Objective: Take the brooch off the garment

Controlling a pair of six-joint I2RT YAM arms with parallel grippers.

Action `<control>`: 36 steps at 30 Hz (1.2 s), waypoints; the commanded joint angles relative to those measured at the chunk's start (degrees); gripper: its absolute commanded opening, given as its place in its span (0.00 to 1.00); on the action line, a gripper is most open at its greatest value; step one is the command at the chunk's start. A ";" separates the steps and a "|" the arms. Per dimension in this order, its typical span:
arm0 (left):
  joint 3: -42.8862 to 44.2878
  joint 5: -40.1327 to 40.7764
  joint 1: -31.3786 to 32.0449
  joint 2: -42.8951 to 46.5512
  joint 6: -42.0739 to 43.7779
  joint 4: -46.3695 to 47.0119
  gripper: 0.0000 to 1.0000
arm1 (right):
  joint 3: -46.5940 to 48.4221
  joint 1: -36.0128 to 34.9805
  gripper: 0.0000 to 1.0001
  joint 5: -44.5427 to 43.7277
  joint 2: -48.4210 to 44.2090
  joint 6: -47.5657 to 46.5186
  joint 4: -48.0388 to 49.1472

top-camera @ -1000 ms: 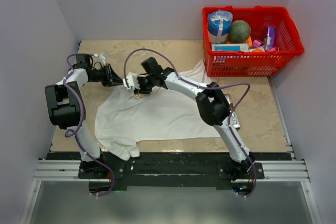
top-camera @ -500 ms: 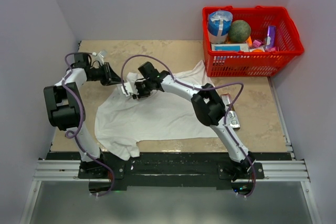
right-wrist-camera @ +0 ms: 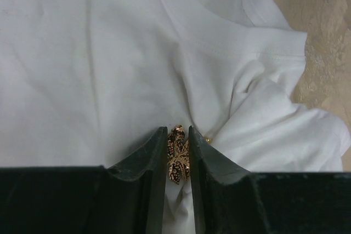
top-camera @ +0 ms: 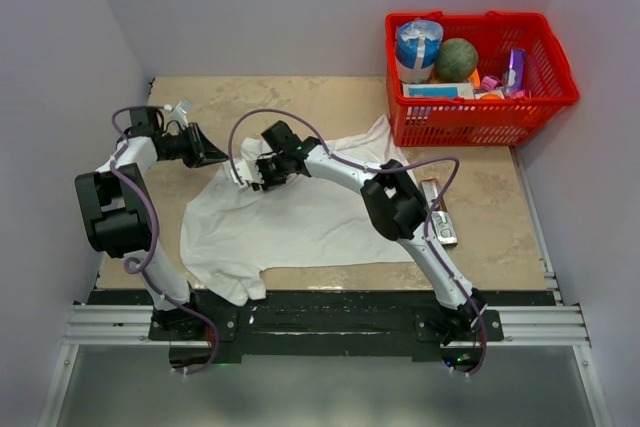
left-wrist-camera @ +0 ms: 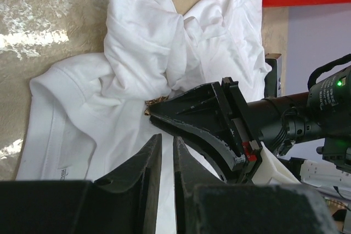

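Observation:
The white garment [top-camera: 310, 217] lies wrinkled across the middle of the table and also shows in the left wrist view [left-wrist-camera: 137, 42] and the right wrist view [right-wrist-camera: 98, 64]. The small gold star-shaped brooch [right-wrist-camera: 178, 160] sits between my right gripper's [right-wrist-camera: 177, 152] fingers, which are closing on it just above the cloth near the collar. A gold speck of it shows at that gripper's tip in the left wrist view [left-wrist-camera: 156, 101]. From above, my right gripper [top-camera: 258, 179] is over the shirt's upper left part. My left gripper [top-camera: 215, 157] is shut and empty, just left of the shirt's edge [left-wrist-camera: 167, 146].
A red basket [top-camera: 480, 117] with several items stands at the back right. A silver rectangular bar [top-camera: 440, 217] lies on the table right of the shirt. The right arm's purple cable loops above the shirt.
My left gripper has barely moved, still off the shirt's edge. My right gripper has lowered a little, still over the collar area with the brooch.

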State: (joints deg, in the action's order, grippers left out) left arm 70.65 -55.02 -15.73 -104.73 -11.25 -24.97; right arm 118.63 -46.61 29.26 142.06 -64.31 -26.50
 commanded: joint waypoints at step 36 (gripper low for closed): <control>4.49 3.60 9.83 0.76 24.07 0.88 0.32 | 4.43 13.03 0.04 27.67 4.10 80.42 25.51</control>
State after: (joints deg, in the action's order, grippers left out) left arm 72.18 -54.76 -6.79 -104.75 3.60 -26.72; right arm 125.56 -35.42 46.26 144.51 -7.46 -13.23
